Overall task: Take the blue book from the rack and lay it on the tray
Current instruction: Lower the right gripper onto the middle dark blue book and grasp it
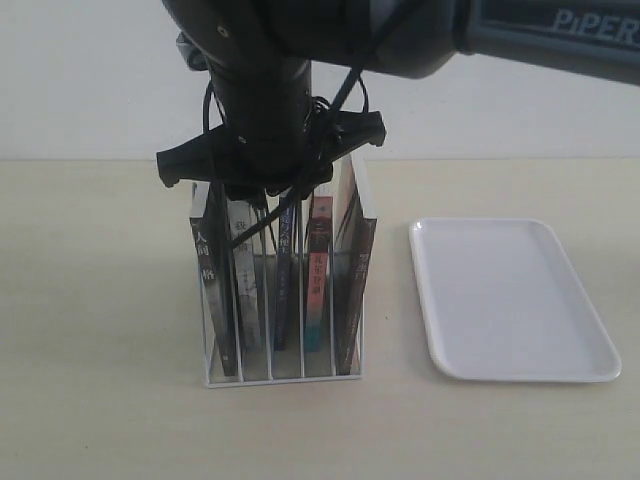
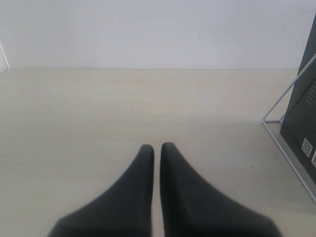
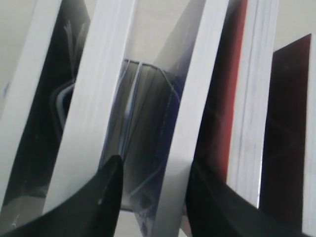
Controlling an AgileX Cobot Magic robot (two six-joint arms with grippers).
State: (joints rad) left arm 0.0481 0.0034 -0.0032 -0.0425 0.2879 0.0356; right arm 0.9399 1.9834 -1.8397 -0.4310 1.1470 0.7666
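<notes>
My right gripper hangs over the rack, jaws apart astride the top edge of the blue book, which stands in the middle slot. My left gripper is pinched together over the table; the tray lies beside the rack.

- Worktop: pale wood-look surface, matt, with a faint fine grain.
- Rack: thin wire with a smooth white coating.
- Tray: white plastic, smooth, with a slight sheen.
- Blue book: glossy cover that mirrors the rack wires in the right wrist view; its page edges are white matt paper.
- Left claw and right claw: black fingers, plastic by their look, smooth and nearly matt.
- Arm casing: dark smooth shell, semi-gloss.
</notes>
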